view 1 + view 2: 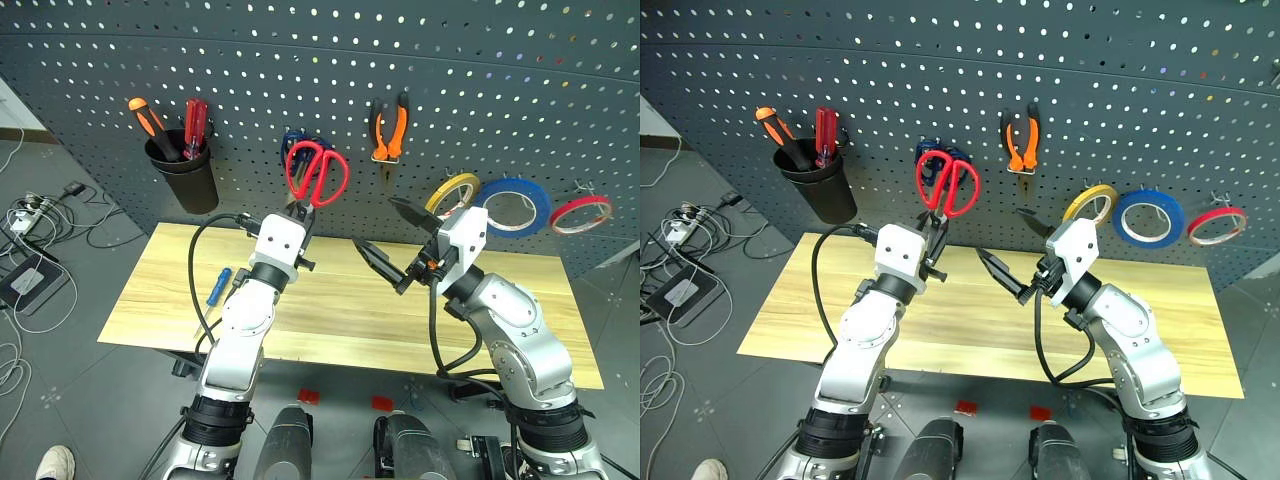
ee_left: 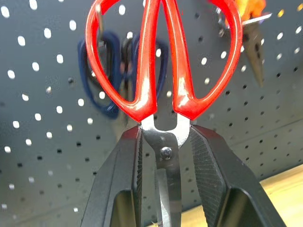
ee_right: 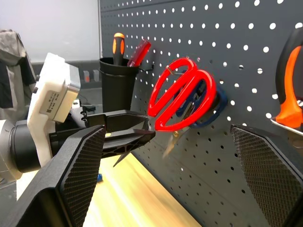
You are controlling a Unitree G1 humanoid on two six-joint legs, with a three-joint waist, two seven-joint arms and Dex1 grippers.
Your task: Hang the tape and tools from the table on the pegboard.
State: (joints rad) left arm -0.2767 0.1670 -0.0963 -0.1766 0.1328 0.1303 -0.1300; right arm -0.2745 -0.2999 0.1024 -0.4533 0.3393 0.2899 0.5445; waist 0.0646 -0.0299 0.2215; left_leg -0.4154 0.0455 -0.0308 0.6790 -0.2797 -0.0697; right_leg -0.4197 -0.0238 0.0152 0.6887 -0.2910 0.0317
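The left gripper (image 1: 298,213) clamps its two black fingers on the metal shoulders of the red-handled scissors (image 1: 317,172), just above the pivot, holding them upright with the handle loops raised against the pegboard (image 1: 330,70). The loops sit right in front of the blue-handled scissors (image 2: 102,71) already hanging there. Whether a loop has caught a hook cannot be told.

The right gripper (image 1: 390,240) hangs above the table (image 1: 330,300) with its fingers spread wide and nothing between them, a little to the right of the scissors.

On the board, the orange-and-black-handled pliers (image 1: 389,132) hang from a hook right of the scissors. Farther right hang the tan-yellow tape (image 1: 452,190), the wide blue roll (image 1: 512,205) and the thin red roll (image 1: 581,213) in a row. At the left, a black cup (image 1: 185,170) fixed to the board holds an orange screwdriver (image 1: 143,115) and a red screwdriver (image 1: 195,122).

The small blue-handled screwdriver (image 1: 217,286) lies on the table near its left end, beside the left arm.
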